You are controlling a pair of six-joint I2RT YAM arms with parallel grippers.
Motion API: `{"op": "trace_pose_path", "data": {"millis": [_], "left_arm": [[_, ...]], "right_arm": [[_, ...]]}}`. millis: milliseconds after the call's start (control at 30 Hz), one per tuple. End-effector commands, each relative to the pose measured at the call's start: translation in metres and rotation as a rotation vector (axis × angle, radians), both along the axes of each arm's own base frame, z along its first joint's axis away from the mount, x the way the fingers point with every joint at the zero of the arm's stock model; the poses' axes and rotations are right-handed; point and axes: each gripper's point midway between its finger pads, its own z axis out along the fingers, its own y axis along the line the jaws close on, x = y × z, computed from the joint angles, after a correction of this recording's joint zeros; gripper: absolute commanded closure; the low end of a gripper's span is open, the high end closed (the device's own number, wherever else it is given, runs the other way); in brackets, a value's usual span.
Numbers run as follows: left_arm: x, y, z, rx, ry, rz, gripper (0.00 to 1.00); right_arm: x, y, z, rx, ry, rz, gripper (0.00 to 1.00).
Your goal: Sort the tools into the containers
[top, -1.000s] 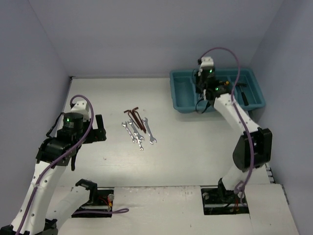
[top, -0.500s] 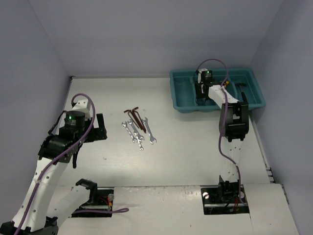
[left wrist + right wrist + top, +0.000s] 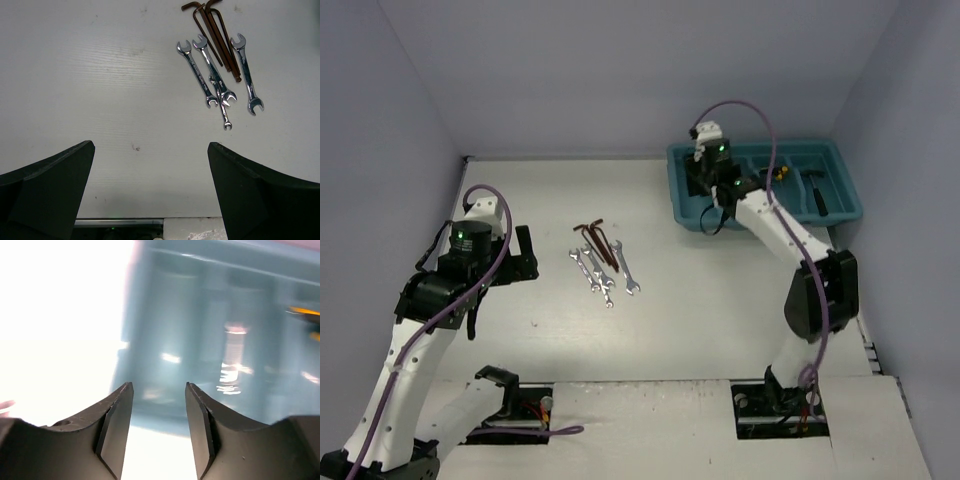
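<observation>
- Wrenches lie clustered on the table, just beside the hex keys and well apart from the teal tray.
- They look stiff, light and slick (lying flat), so pinch across a shank's middle.
- Left gripper gapes wide and is empty.
- Right gripper, partly parted above the tray, holds nothing.

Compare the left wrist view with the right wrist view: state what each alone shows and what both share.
Only the left wrist view: the silver wrenches and dark reddish hex keys, lying close together on the white table. Only the right wrist view: the teal tray, blurred, with yellow pieces at the picture's right edge. Both: a stretch of table, and the camera's own gripper, jaws apart with nothing between them, the left gripper wider than the right gripper.
</observation>
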Motion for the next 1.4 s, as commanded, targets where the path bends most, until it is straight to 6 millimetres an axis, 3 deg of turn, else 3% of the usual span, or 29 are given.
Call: {"op": "trace_pose_path", "data": {"millis": [0,133,300,367,533,1000,1167,1367], "left_arm": [[0.012,0.001,0.024,-0.005,-0.072,0.014,0.05],[0.013,0.002,0.025,0.002,-0.072,0.016,0.04],[0.012,0.0,0.024,-0.004,-0.069,0.005,0.05],[0.011,-0.001,0.024,-0.01,-0.07,0.003,0.05],[0.008,-0.001,0.023,-0.016,-0.073,0.004,0.05],[0.004,0.001,0.016,-0.005,-0.062,-0.004,0.05],[0.004,0.0,0.017,-0.009,-0.067,-0.004,0.04],[0.005,-0.001,0.019,-0.012,-0.067,-0.009,0.05]], "right_arm": [[-0.055,0.07,-0.01,0.134,0.048,0.04,0.57],[-0.1,0.129,-0.045,0.174,0.154,0.125,0.58],[-0.129,0.178,-0.081,0.16,0.261,0.2,0.59],[-0.136,0.184,-0.098,0.123,0.312,0.203,0.6],[-0.143,0.2,-0.121,0.101,0.375,0.224,0.6],[-0.149,0.206,-0.176,0.005,0.454,0.225,0.66],[-0.16,0.187,-0.183,-0.025,0.471,0.187,0.77],[-0.201,0.14,-0.181,-0.075,0.528,0.156,0.89]]}}
